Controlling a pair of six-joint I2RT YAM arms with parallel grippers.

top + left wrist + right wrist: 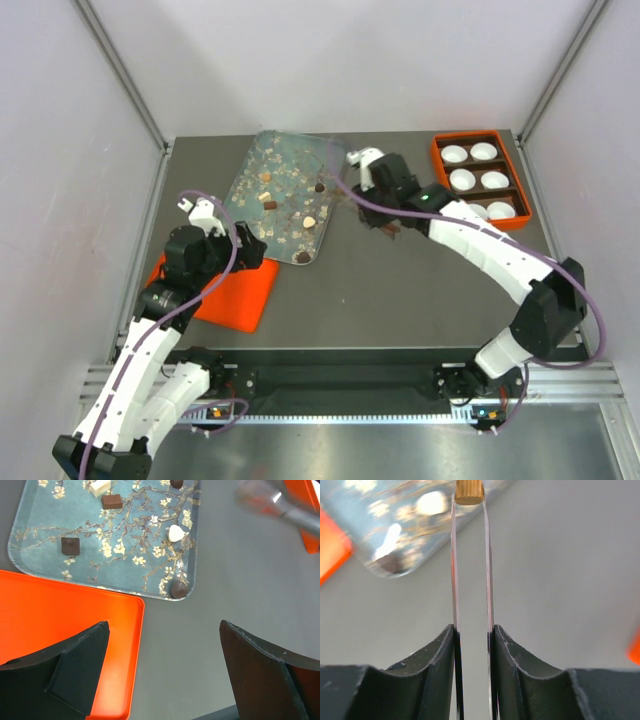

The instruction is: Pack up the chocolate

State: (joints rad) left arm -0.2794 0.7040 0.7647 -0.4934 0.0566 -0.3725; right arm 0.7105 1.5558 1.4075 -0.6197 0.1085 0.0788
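Note:
My right gripper point(472, 630) is shut on thin metal tongs point(455, 580), whose blades run up the right wrist view. At their tips the tongs pinch a caramel-tan chocolate point(469, 492), held above the grey table beside the corner of the floral tray point(380, 535). Several more chocolates lie on that tray point(40, 530), among them a dark square point(70, 545), a brown block point(111, 501) and a dark round one point(179, 588) at the tray's near corner. From above, the right gripper point(385, 185) sits between the tray and the orange box. My left gripper point(162, 630) hangs open and holds nothing.
An orange box point(437, 160) with white paper cups point(463, 180) stands at the back right. A flat orange lid point(60, 615) lies under my left gripper, touching the tray's near edge. White walls close in both sides.

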